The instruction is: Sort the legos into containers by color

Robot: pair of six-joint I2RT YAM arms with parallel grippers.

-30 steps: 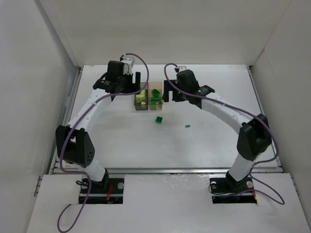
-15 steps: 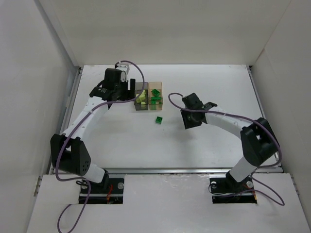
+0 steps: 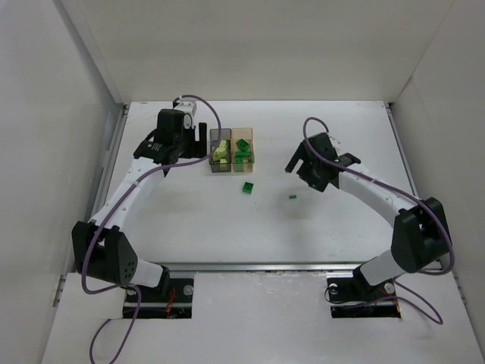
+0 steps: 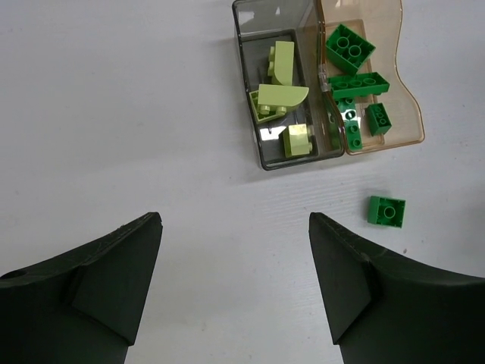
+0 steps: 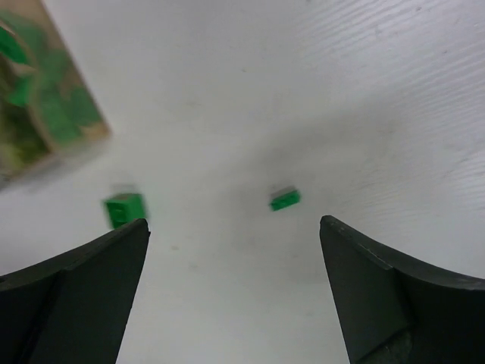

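The joined containers stand at the table's back middle. The dark grey one [image 3: 220, 168] [image 4: 254, 45] holds pale yellow legos [image 4: 282, 95]. The amber one [image 3: 244, 165] [image 4: 390, 30] holds several green legos [image 4: 348, 47]. A loose green brick [image 3: 247, 186] [image 4: 386, 211] [image 5: 123, 209] lies just in front of the amber box. A smaller green brick [image 3: 292, 197] [image 5: 285, 199] lies further right. My left gripper [image 3: 200, 139] [image 4: 235, 220] is open and empty, left of the grey box. My right gripper [image 3: 294, 161] [image 5: 235, 224] is open and empty, above and behind the small brick.
White walls enclose the table on the left, back and right. The arm bases sit at the near edge. The right wrist view is motion-blurred.
My right gripper left the amber box, swung down toward the small brick, then drew back to the right. My left gripper backed off leftward from the grey box.
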